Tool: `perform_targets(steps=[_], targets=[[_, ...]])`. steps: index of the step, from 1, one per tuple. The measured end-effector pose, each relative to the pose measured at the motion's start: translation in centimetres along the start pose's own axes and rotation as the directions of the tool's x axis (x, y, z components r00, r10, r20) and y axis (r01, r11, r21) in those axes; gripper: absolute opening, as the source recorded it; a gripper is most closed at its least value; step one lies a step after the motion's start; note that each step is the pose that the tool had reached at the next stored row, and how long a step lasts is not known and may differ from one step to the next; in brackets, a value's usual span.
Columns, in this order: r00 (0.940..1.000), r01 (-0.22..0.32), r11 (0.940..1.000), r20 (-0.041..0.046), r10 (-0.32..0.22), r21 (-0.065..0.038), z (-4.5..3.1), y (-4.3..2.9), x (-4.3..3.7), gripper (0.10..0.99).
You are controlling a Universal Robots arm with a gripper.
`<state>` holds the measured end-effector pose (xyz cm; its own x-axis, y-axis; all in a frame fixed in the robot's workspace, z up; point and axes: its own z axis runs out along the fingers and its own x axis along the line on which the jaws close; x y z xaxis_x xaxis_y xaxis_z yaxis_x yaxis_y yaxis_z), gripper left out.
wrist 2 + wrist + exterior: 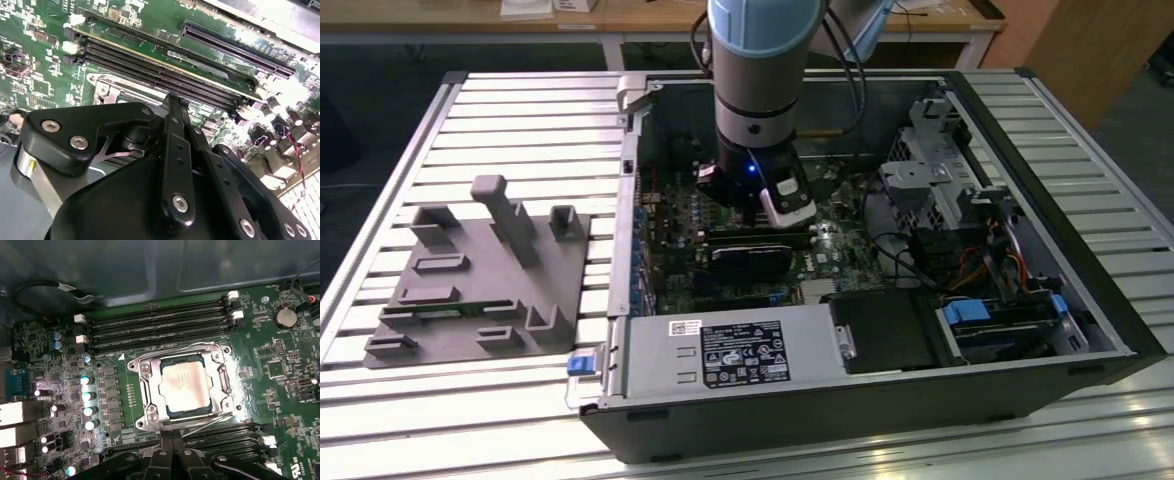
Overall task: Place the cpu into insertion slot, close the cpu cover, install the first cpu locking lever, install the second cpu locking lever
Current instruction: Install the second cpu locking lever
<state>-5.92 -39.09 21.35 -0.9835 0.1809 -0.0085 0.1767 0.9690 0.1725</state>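
Cpu (186,386), its pale metal top showing through a square window, already sits in the insertion slot (150,416) on the green board (280,390), and the cpu cover (216,385) lies shut over its edges as a thin silvery frame. Two thin wire levers (207,421) run along the frame's sides; whether they are hooked down I cannot tell. By my judgement the chip is light, stiff and fragile, best taken by its bare edges, while the levers are springy and want a push at their bent ends. Long black memory slots (155,325) lie just beside the socket on two sides, with a row of small silver-topped capacitors (88,396) nearby. The gripper (172,452) hovers close above the board just beside the socket; in both wrist views its black fingers (172,150) are pressed together with nothing between them. In the exterior view the arm (761,90) reaches down into the open computer case (881,420), which rests on a slatted metal table (520,110), with a grey parts holder (480,280) at the exterior view's left
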Motion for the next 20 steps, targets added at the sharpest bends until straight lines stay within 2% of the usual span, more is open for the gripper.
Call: perform_targets(steps=[4, 12, 20], targets=[[1.0000, -0.001, 1.0000, -0.0016, 0.001, -0.009, 0.22, -0.16, 0.00, 0.106], [1.0000, -0.001, 0.9996, -0.0048, 0.001, -0.027, 0.11, -1.07, -0.13, 0.106], [0.9999, -0.003, 0.9981, -0.0112, 0.002, -0.062, 0.44, -1.36, 0.68, 0.106]])
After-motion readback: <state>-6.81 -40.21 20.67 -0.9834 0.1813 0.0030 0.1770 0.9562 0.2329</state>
